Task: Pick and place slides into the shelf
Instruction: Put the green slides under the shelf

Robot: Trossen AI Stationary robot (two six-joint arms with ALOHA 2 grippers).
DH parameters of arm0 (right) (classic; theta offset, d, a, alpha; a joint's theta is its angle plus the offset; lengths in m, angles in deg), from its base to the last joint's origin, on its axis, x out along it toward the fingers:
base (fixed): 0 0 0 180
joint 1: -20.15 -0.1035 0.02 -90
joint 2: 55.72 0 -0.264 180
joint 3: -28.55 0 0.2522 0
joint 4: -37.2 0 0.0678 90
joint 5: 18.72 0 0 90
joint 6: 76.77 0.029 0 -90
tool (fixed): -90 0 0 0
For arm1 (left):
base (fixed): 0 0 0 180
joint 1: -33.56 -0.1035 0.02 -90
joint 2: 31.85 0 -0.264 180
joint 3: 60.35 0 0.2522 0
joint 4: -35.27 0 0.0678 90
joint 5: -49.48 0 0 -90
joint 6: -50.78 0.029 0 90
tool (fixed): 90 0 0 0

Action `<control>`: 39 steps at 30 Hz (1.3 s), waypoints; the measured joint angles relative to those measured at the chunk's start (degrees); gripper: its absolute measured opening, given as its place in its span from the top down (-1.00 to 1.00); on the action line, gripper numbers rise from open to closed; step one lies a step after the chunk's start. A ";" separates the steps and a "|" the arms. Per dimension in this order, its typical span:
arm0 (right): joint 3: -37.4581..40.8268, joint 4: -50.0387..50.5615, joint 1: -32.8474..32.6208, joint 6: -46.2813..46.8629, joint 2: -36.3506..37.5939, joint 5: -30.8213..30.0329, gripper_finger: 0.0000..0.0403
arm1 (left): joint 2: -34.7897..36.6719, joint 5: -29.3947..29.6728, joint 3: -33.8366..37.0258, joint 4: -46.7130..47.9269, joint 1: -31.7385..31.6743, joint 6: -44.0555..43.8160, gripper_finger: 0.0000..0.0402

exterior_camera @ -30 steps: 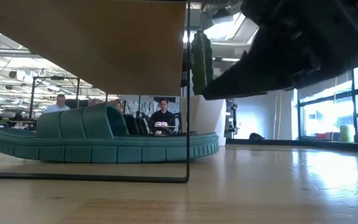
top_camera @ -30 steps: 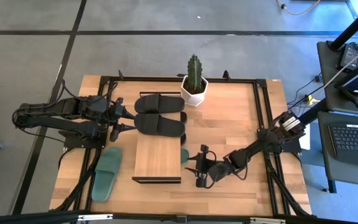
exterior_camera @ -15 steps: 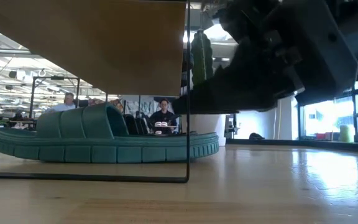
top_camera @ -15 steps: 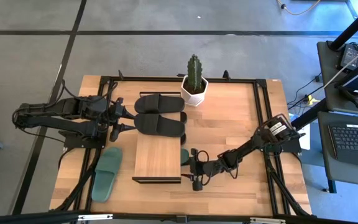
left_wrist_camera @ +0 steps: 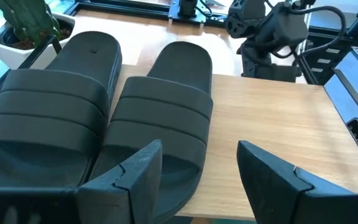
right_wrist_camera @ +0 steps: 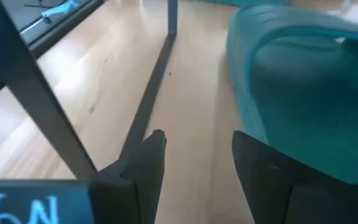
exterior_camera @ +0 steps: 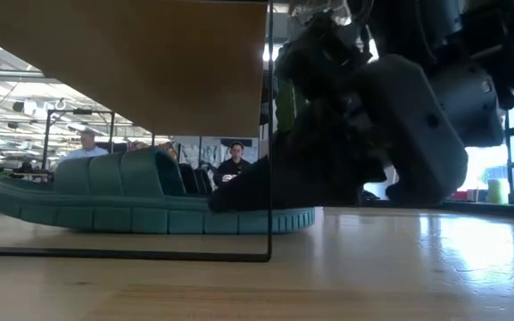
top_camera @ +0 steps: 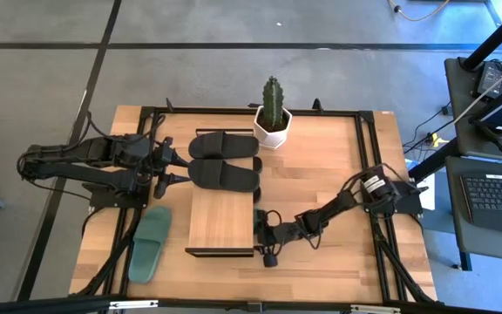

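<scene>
The shelf, a low rack with a light plank top on a thin black frame, stands at the middle of the table. Under it lies one green slide, its end showing at the shelf's right edge; a second green slide lies on the table to the shelf's left. A pair of black slides lies side by side on top of the shelf, at the far part of the plank. My right arm stretches low across the table from its right side, nearly flat, wrist turned toward the shelf's right end. My right claw sits at that end, close to the tabletop, fingers parted and holding nothing; one finger is near the black frame bar, the other just beside the green slide's wide strap, and I cannot tell whether it touches. My left arm reaches in from the table's left side, and my left claw hovers, fingers spread and empty, just beside the black pair. A potted cactus stands at the far edge, near the black slides.
</scene>
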 joint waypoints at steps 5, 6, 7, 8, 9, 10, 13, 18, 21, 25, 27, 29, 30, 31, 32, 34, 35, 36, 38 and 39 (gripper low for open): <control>-1.08 -0.83 0.37 0.00 -1.52 1.52 0.07 | -0.02 0.00 0.00 0.63 0.01 -0.05 0.01; -1.07 -0.99 0.37 -0.02 -1.56 1.50 0.07 | -0.01 0.02 0.00 0.71 -0.01 -0.05 0.01; -1.09 -1.19 0.37 0.02 -1.56 1.52 0.07 | 0.00 0.00 0.00 0.65 0.00 -0.05 0.01; -1.09 -1.28 0.37 0.25 -1.58 1.54 0.07 | -0.02 0.00 0.00 0.68 0.01 -0.05 0.01; -1.09 -1.42 0.37 0.42 -1.59 1.54 0.07 | -0.02 0.00 0.00 0.73 0.00 -0.05 0.01; -1.09 -1.77 0.37 0.80 -1.60 1.55 0.07 | 0.00 0.00 0.00 0.71 0.01 -0.05 0.01; -1.09 -2.41 0.37 2.83 -1.63 1.49 0.07 | -0.02 0.01 0.00 0.84 -0.01 -0.06 0.01; -1.09 -3.65 0.37 4.98 -1.67 -1.55 0.07 | -0.01 0.00 0.00 0.85 0.01 -0.08 0.01; -1.09 -3.63 0.39 4.75 -1.67 -1.90 0.07 | 0.00 0.00 0.00 0.86 0.01 -0.08 0.01; -1.09 -2.43 0.46 4.74 -1.67 -4.63 0.07 | -0.01 0.01 0.00 0.88 0.00 -0.08 0.01; -1.09 -2.13 0.44 4.53 -1.67 -6.16 0.07 | -0.02 0.00 0.00 0.90 0.01 -0.08 0.01; -1.09 -2.02 0.41 4.44 -1.67 -7.41 0.07 | -0.02 0.00 0.00 0.91 0.01 -0.10 0.01; -1.09 -1.99 0.49 4.36 -1.67 -7.72 0.07 | -0.02 0.00 0.00 0.88 -0.01 -0.10 0.01; -1.09 -1.98 0.64 4.34 -1.67 -7.88 0.07 | -0.02 0.00 0.00 0.88 0.00 -0.08 0.01; -1.09 -1.94 0.80 4.40 -1.67 -8.12 0.07 | -0.02 0.00 0.00 0.89 -0.01 -0.08 0.01; -1.09 -1.85 1.22 4.36 -1.67 -8.30 0.07 | -0.02 0.00 0.00 0.88 0.00 -0.09 0.01; -1.09 -1.83 1.43 4.33 -1.67 -8.32 0.07 | -0.02 0.00 0.00 0.88 0.01 -0.09 0.01; -1.09 -1.83 1.62 4.33 -1.67 -8.29 0.07 | -0.02 0.00 0.00 0.88 -0.01 -0.10 0.01; -1.09 -1.83 1.96 4.33 -1.67 -8.27 0.07 | -0.02 0.00 0.00 0.89 0.00 -0.09 0.01; -1.09 -1.81 2.15 4.33 -1.67 -8.29 0.07 | -0.02 0.00 0.00 0.89 -0.01 -0.10 0.01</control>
